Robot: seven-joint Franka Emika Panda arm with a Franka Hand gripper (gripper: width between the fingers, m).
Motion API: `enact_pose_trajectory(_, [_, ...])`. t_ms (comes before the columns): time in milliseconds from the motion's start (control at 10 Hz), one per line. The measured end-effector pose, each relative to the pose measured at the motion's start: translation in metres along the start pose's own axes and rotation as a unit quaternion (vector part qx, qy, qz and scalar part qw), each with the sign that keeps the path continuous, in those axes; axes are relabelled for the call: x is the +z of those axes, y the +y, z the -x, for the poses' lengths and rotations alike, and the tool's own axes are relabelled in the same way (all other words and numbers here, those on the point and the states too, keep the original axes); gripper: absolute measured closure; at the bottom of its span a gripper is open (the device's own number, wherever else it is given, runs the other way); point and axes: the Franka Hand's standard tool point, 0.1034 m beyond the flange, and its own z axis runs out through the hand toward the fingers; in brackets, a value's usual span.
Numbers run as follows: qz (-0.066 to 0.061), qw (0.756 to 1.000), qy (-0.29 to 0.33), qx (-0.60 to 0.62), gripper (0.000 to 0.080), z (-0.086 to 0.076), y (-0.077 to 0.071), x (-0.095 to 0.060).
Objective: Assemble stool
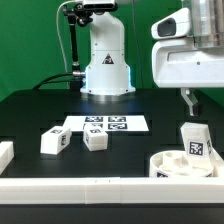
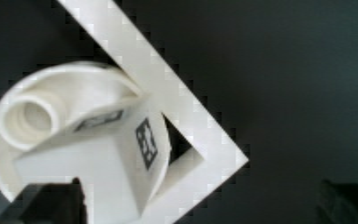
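Note:
The round white seat disc [image 1: 172,166] lies at the exterior view's front right, against the border rail. One white tagged leg [image 1: 196,142] stands upright at the disc's right side; I cannot tell whether it sits in a socket. Two more tagged legs [image 1: 55,142] [image 1: 95,140] lie loose on the black table, left of centre. My gripper [image 1: 188,106] hangs open a little above the upright leg, holding nothing. In the wrist view the seat disc [image 2: 34,150] with a round socket [image 2: 41,114] and the tagged leg [image 2: 137,150] lie below the gripper [image 2: 194,212], whose fingers [image 2: 44,206] stand wide apart.
The marker board [image 1: 105,124] lies flat at the table's middle, in front of the robot base [image 1: 106,70]. White border rails run along the front edge [image 1: 90,187] and the left [image 1: 5,152]. In the wrist view a rail [image 2: 149,65] forms a corner beside the seat.

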Motion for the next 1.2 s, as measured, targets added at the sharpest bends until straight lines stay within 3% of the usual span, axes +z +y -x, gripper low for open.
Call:
enact_pose_trajectory(300, [-0.003,0.988,0.012,-0.153,0.015,-0.0023,-0.0004,0.0013])
enact_pose_trajectory(700, [0.013,0.937,0.027,-0.348,0.015,-0.0038,0.0064,0.0075])
enact_pose_trajectory(900, [0.024,0.896,0.034,-0.441,0.015,-0.0051,0.0048,0.0068])
enact_pose_trajectory(1200, [0.028,0.864,0.032,-0.502,0.015,-0.0078,0.0074,0.0065])
